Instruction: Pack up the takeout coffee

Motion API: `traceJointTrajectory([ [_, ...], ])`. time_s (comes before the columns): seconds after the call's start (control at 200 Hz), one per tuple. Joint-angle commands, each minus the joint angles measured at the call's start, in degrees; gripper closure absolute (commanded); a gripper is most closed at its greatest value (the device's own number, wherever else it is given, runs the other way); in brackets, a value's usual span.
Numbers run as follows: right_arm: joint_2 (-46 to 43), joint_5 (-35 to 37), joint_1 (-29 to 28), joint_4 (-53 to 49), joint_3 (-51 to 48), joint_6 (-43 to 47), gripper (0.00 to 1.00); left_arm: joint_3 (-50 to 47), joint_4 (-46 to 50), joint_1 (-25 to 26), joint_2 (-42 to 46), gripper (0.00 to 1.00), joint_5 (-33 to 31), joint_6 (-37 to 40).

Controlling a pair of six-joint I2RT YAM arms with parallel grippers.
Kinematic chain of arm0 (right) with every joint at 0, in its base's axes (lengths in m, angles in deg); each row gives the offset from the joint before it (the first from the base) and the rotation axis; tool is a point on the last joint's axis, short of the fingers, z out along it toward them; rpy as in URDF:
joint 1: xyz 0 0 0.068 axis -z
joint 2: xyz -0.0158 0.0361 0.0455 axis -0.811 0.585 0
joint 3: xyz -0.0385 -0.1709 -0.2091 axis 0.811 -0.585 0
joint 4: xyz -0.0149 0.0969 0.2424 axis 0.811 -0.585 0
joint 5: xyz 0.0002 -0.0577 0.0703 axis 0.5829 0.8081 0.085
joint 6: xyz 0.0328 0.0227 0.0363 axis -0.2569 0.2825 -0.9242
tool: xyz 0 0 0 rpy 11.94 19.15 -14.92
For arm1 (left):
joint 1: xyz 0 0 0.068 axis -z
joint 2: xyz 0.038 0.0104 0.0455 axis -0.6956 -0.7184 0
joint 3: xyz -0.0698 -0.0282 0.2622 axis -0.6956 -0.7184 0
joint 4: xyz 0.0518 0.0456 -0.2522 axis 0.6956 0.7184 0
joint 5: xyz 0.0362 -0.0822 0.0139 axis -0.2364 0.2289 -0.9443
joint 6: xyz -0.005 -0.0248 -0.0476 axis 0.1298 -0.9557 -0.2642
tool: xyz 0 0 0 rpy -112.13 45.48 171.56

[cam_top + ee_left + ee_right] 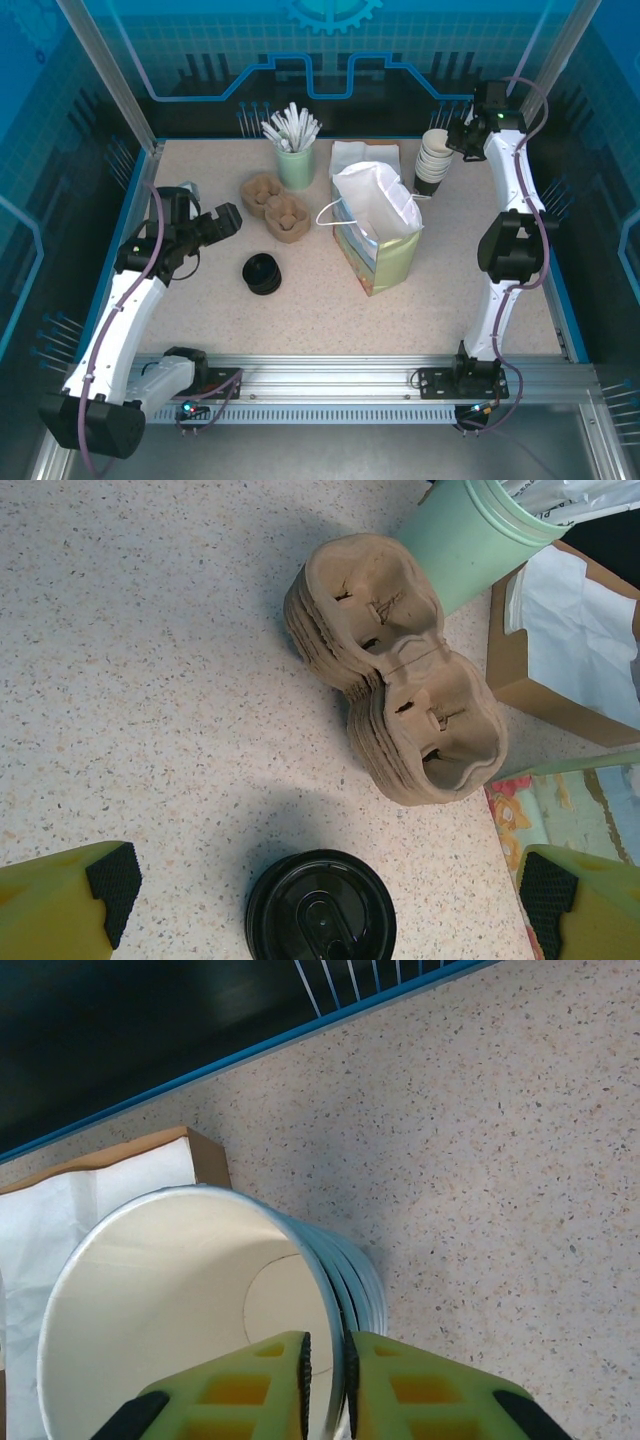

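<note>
Left gripper point(328, 882) jaws spread; stack of black lids bottom centre of wrist view. Right gripper point(327, 1360) jaws closing on cup stack point(180, 1290) rim.

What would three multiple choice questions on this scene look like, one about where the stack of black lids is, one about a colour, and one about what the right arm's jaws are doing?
1. Where is the stack of black lids?
A. standing on the table, left of the paper bag
B. inside the bag
C. held in the air

2. What colour is the cup holding the sticks?
A. red
B. black
C. pale green

3. What are the right jaws doing?
A. hanging open above the table
B. closing on the rim of the white cup stack
C. holding a napkin

Answers:
1. A, the top view shows it on the tabletop beside the bag.
2. C, its wall is mint green.
3. B, the right wrist view shows the rim between the yellow fingers.
</note>
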Motion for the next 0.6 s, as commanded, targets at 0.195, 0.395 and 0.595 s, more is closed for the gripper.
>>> traceJointTrajectory([
  [0.195,0.85,0.21,-0.68,-1.98,2.72,1.44,0.86,2.45,-0.56,0.21,-0.14,0.01,1.93,-0.06],
  [0.395,-1.11,-0.49,-0.65,-2.33,4.54,2.38,0.94,3.2,-0.21,0.22,-0.4,0.01,2.35,-0.2],
  [0.595,-3.99,-0.77,-0.7,-4.25,8.66,2.95,1.0,4.2,0.28,0.29,-0.48,0.01,2.46,-0.1],
])
